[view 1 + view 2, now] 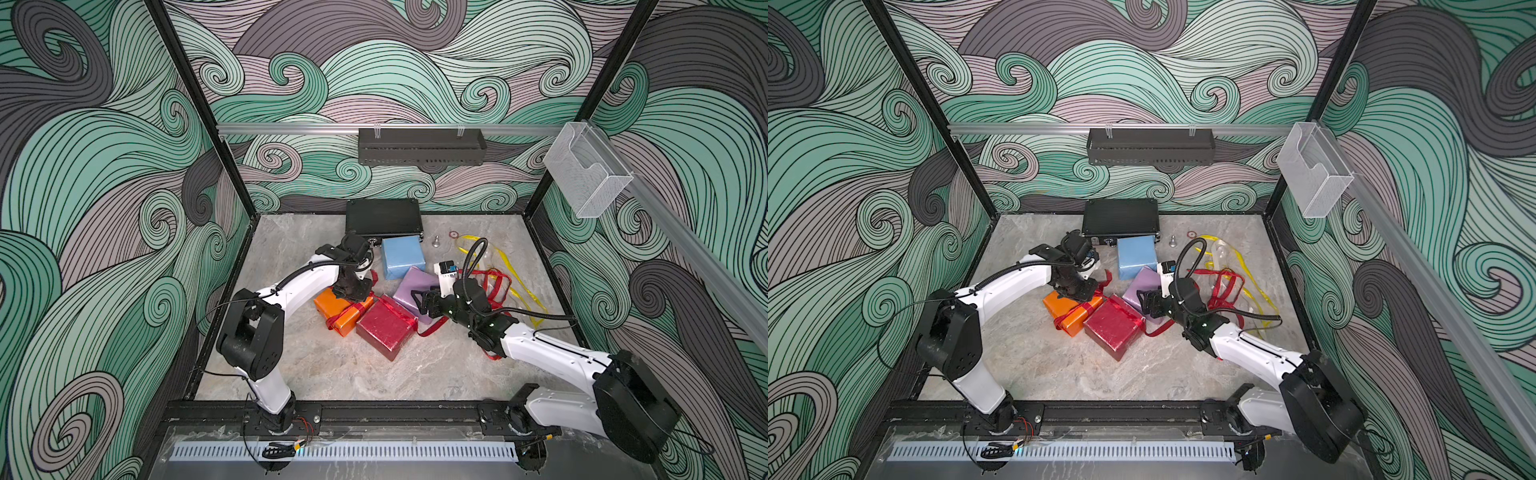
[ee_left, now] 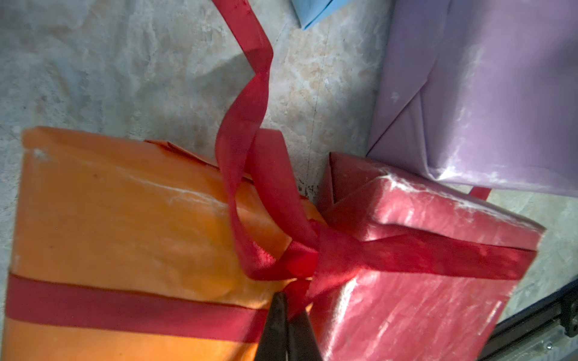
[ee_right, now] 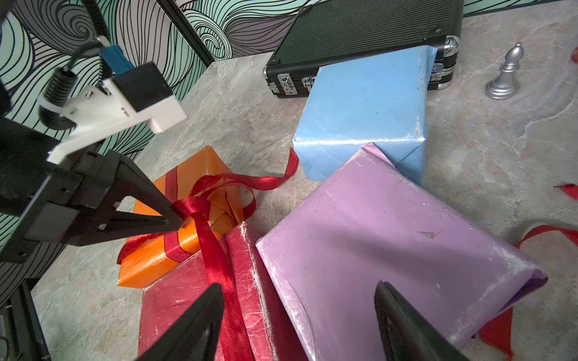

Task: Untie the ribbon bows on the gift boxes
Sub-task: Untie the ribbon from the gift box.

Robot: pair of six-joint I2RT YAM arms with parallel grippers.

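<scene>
4 gift boxes huddle at the centre of both top views on the marble table (image 1: 332, 374): 1 orange box (image 1: 326, 306), 1 red box (image 1: 384, 328), 1 blue box (image 1: 402, 255) and 1 lilac box (image 1: 409, 289), each touching a neighbour. I can see only 1 tied bow, the red bow (image 3: 194, 204) on the orange box, and the left gripper (image 3: 176, 216) is pinched tight on its knot. The right gripper (image 3: 299, 286) hangs with its jaws spread wide where the lilac box meets the red box, holding nothing. Right of the boxes, loose ribbons lie tangled: 1 yellow ribbon (image 1: 505, 257) and a loose red ribbon (image 1: 496, 284).

I count 3 containers. 1 black case (image 1: 382, 217), lid down, sits at upper centre just behind the blue box. 1 black wire tray (image 1: 419, 147) hangs on the back rail, its contents hidden from me. 1 clear holder (image 1: 586, 174) hangs at the upper right. 1 silver chess piece (image 1: 435, 242) and 1 small ring (image 1: 453, 235) sit right of the case.
</scene>
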